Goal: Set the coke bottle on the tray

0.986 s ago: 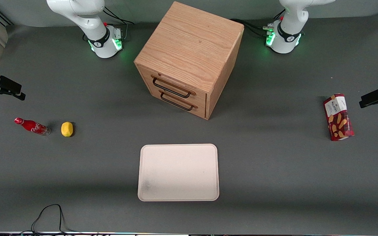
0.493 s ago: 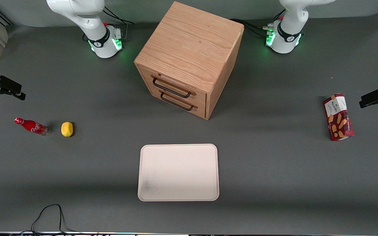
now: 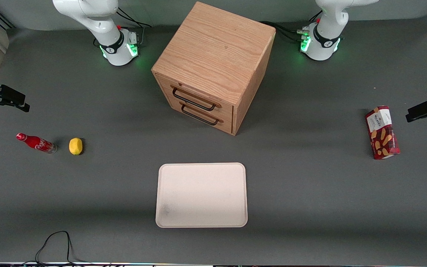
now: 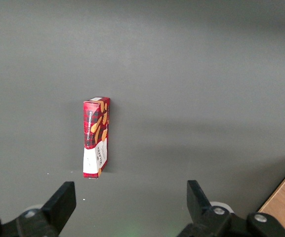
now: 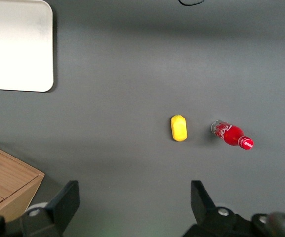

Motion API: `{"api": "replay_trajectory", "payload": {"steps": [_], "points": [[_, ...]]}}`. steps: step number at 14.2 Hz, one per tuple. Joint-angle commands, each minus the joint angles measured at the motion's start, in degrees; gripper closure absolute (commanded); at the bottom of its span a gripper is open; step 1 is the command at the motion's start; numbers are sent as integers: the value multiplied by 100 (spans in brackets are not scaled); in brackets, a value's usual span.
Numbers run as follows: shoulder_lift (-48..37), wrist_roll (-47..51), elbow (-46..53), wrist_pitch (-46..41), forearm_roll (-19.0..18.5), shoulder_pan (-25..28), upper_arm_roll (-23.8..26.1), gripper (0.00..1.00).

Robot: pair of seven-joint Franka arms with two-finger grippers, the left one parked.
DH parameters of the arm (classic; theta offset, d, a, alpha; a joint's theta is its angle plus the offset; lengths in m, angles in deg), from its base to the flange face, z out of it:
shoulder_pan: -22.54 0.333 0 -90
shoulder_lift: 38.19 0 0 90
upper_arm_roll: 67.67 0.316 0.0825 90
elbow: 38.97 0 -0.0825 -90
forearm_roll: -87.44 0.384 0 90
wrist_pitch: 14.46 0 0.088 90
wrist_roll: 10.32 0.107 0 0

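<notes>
The bottle (image 3: pixel 35 142) is standing upright on the tabletop (image 3: pixel 310 193) at the working arm's end, its clear base down and the lemon (image 3: pixel 75 145) just beside it. The tray (image 3: pixel 201 194) is sitting well apart, nearer the front camera than the cabinet (image 3: pixel 213 66). The gripper (image 5: pixel 132 207) is hanging high above bottle and lemon, its fingers (image 5: pixel 65 200) spreading wide and gripping nothing.

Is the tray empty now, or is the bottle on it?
Empty: the tray is bare. The coke bottle stands on the table; the open gripper hangs above.
</notes>
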Motion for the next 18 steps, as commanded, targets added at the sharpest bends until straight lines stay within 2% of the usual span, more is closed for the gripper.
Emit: {"api": "replay_trajectory", "payload": {"steps": [1,5,8,10,13,18], "points": [[-79,-122,-17,-97,-115,-23,-85,0],[-79,-534,1,-124,-115,-66,-437,0],[-1,-1148,18,-18,-124,-531,-490,0],[122,-1902,62,253,-115,-996,-499,0],[447,-2828,342,421,-80,-1437,-806,0],[589,-3330,485,386,-45,-1491,-1202,0]]}}
